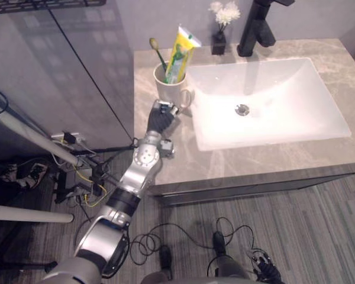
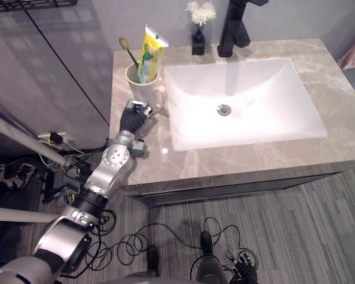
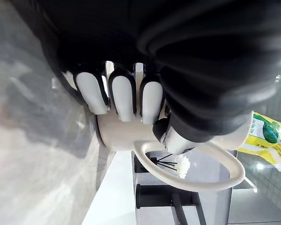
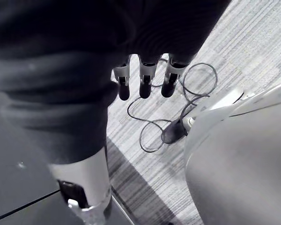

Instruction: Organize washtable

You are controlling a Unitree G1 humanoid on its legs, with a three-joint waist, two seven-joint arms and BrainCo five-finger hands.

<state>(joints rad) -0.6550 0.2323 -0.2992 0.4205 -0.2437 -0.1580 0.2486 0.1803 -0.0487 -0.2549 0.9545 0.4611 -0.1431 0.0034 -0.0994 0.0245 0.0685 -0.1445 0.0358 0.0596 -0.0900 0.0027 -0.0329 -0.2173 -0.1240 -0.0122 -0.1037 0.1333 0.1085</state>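
A white mug (image 1: 170, 87) stands on the marble washtable (image 1: 254, 158) at its left end, beside the sink. In it stand a yellow and green toothpaste tube (image 1: 180, 53) and a green toothbrush (image 1: 158, 52). My left hand (image 1: 161, 118) reaches up over the counter's front edge to the mug. In the left wrist view its fingers (image 3: 122, 96) curl against the mug's wall (image 3: 126, 133) and the thumb presses at the handle (image 3: 192, 180). My right hand (image 4: 145, 77) hangs over the floor with relaxed fingers, holding nothing.
A white basin (image 1: 266, 100) takes up the middle of the counter, with a black faucet (image 1: 257, 26) behind it. A small black vase of white flowers (image 1: 220, 29) stands at the back. A grey wall panel (image 1: 65, 71) rises left of the counter.
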